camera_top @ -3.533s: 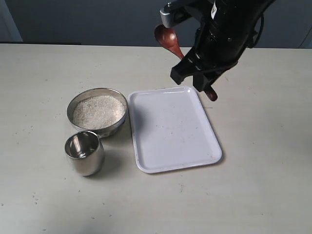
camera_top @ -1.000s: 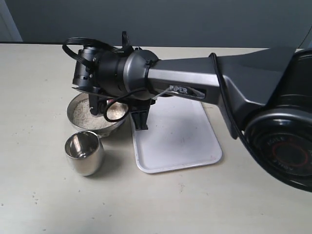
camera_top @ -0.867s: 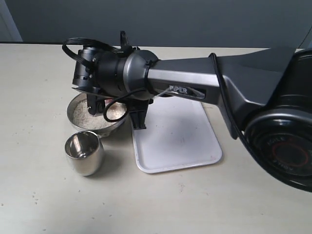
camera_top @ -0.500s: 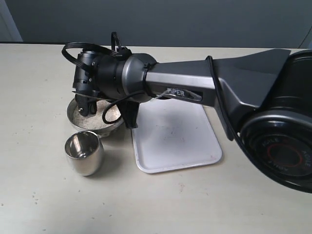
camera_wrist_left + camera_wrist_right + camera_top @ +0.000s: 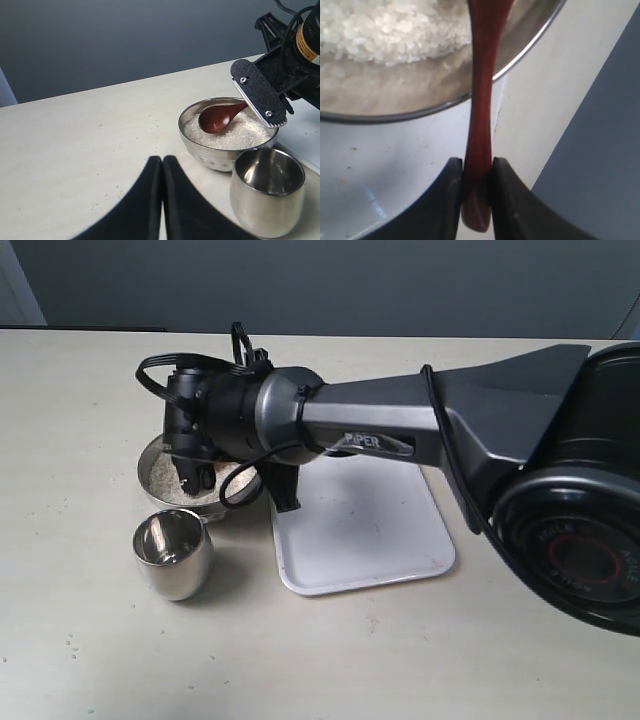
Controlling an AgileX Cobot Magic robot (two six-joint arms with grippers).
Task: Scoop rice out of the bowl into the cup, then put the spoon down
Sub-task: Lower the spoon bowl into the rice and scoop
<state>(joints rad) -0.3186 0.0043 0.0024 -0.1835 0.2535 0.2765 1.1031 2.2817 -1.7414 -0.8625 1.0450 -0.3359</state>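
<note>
The steel bowl point(image 5: 150, 462) holds white rice point(image 5: 240, 136) and stands left of the tray. My right gripper point(image 5: 196, 478) reaches across over it, shut on the handle of the reddish-brown wooden spoon point(image 5: 482, 100). The spoon point(image 5: 218, 117) has its oval end resting on the rice, seen in the left wrist view beside one of the right gripper's fingers point(image 5: 259, 92). The steel cup point(image 5: 175, 553) stands upright just in front of the bowl and looks empty. My left gripper point(image 5: 162, 165) hovers over bare table short of bowl and cup point(image 5: 268, 197), fingers pressed together with nothing between them.
A white tray point(image 5: 360, 530) lies right of the bowl, partly under the right arm. The long dark right arm point(image 5: 400, 425) spans the scene from the right edge. A few loose grains dot the table near the left gripper.
The right arm carried the spoon from above the tray's far edge over to the bowl. In the last second the wrist shifted and dipped, with the spoon end now on the rice.
</note>
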